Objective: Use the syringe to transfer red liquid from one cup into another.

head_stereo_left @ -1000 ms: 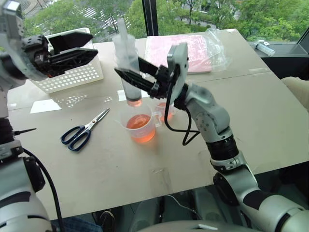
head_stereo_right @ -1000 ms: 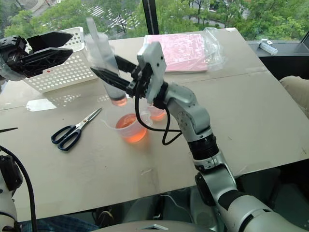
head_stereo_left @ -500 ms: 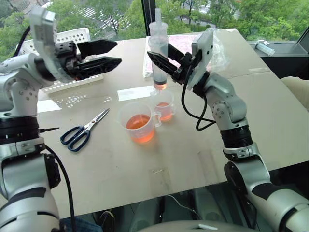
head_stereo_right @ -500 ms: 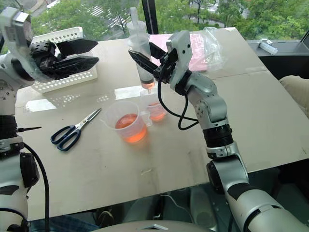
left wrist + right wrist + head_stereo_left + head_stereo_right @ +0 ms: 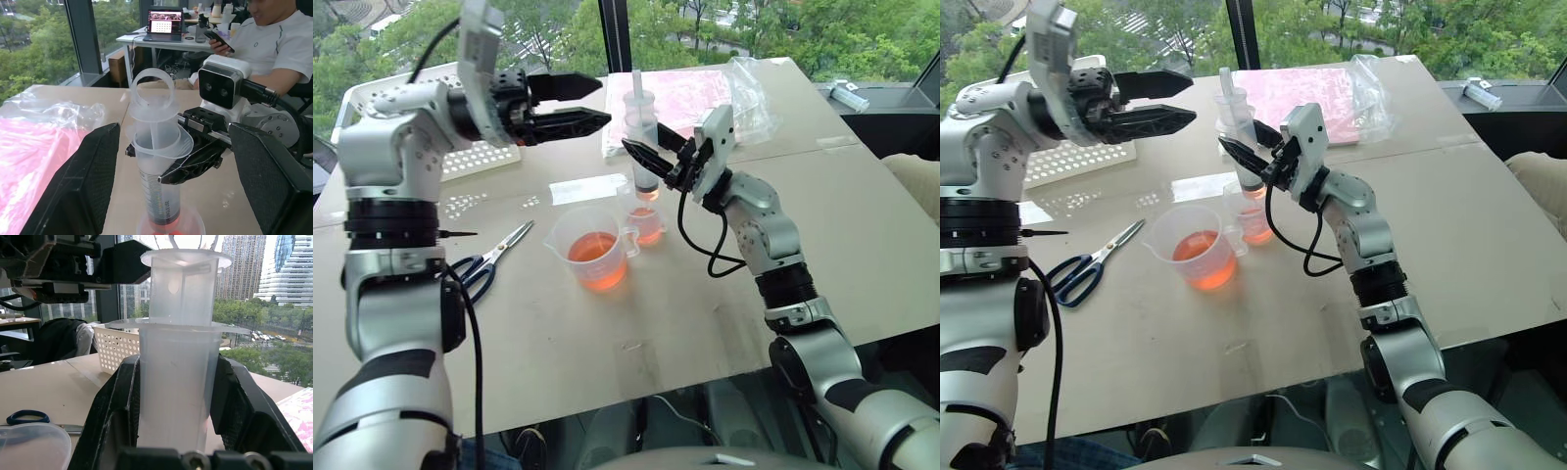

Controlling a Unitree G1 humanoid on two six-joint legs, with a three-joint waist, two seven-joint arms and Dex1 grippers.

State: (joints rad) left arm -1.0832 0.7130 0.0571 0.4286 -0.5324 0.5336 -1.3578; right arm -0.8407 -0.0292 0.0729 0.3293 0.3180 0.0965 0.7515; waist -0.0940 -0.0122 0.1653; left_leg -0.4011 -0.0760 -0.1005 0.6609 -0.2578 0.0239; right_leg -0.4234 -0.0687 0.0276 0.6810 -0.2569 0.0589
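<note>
Now, syringe [image 5: 643, 147]: stood upright over smaller cup [image 5: 647, 223], plunger up.
Right gripper [image 5: 651, 162]: clamped on barrel.
Left gripper [image 5: 594, 103]: fingers apart, level, beside plunger top.

My right end effector [image 5: 646, 157] clamps the large clear plastic syringe [image 5: 643, 137] upright over the smaller clear handled cup [image 5: 647, 224], blocking the way there. My left end effector [image 5: 582, 103], fingers apart, hangs level beside the plunger top with free air between. The larger clear spouted beaker [image 5: 592, 246] touches that cup. Blue-handled scissors [image 5: 484, 264] and a white perforated basket [image 5: 484, 157] crowd my left; the tan counter [image 5: 607, 333] lies bare nearer me.
</note>
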